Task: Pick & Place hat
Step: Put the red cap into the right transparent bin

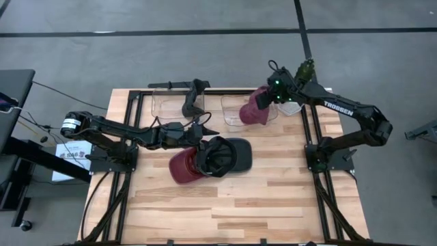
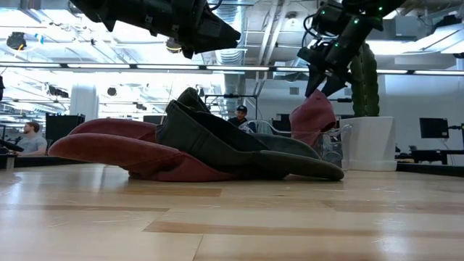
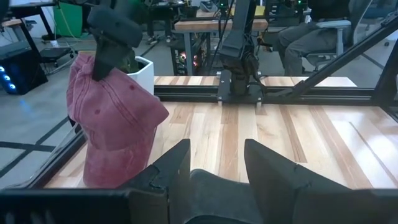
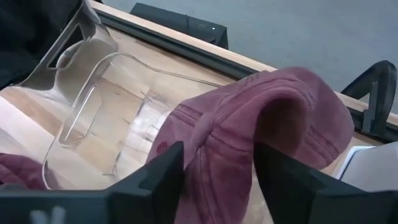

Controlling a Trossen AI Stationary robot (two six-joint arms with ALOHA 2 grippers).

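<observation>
Over the clear bin (image 1: 249,111) at the far right of the table (image 1: 273,198), right gripper (image 1: 268,94) clamped on a maroon hat (image 1: 256,108), fabric bunched between the two dark fingers (image 4: 163,180). Hat dangling from the pinch, lower edge down inside the bin, crown folded over in the right wrist view. Seen from table height, same hat (image 2: 313,116) hanging under the gripper (image 2: 324,81), to the left of a white planter with a cactus (image 2: 365,80).

Left gripper (image 1: 203,130) out near the table's middle, fingers (image 3: 169,168) apart with nothing between them, poised just above the pile of hats. Pile made up of a dark grey hat (image 1: 229,156) lying partly over a second maroon hat (image 1: 183,167), both flat on the wood, touching. Low view: grey one (image 2: 239,148) draped across the red one (image 2: 109,148), brims spread wide.

A second clear bin (image 1: 167,102) at the far left side, with a dark object (image 1: 193,99) resting on its edge; cannot tell what that is.

Beyond the table, people seated at desks in the room.
</observation>
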